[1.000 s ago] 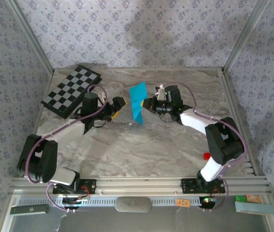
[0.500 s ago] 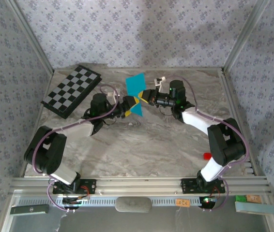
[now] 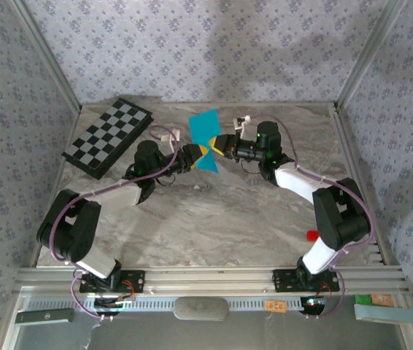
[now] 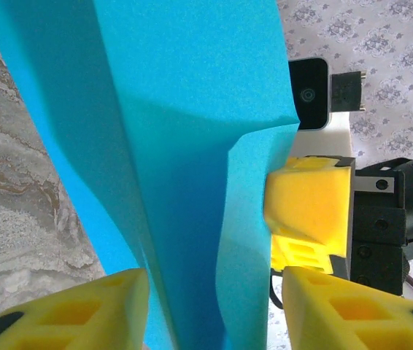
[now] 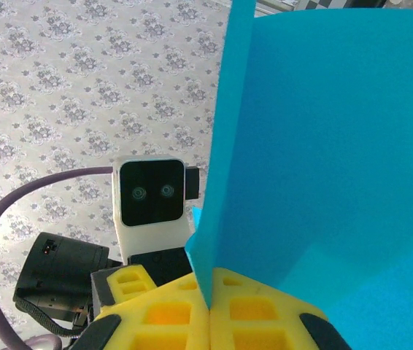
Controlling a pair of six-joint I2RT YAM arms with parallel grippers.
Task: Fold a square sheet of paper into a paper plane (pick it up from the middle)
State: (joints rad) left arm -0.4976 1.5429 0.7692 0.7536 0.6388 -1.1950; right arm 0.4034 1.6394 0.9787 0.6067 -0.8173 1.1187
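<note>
The square sheet of paper (image 3: 205,137) is bright turquoise, bent into lengthwise folds, and hangs in the air over the back middle of the table. My right gripper (image 3: 217,146) holds it from the right. In the right wrist view its yellow fingers (image 5: 265,313) are pressed together on the sheet's lower edge (image 5: 323,146). My left gripper (image 3: 196,154) reaches in from the left. In the left wrist view its jaws straddle the folded paper (image 4: 184,146). They stand apart with a gap beside the right finger (image 4: 352,310).
A black-and-white checkerboard (image 3: 108,136) lies at the back left. A small red block (image 3: 311,235) sits near the right arm's base. A pale teal bar (image 3: 384,312) rests beyond the front rail. Patterned walls and metal posts close in the table (image 3: 214,219).
My left arm swung right to the paper and its jaws narrowed around it. The right gripper carried the paper a little higher, still shut on it.
</note>
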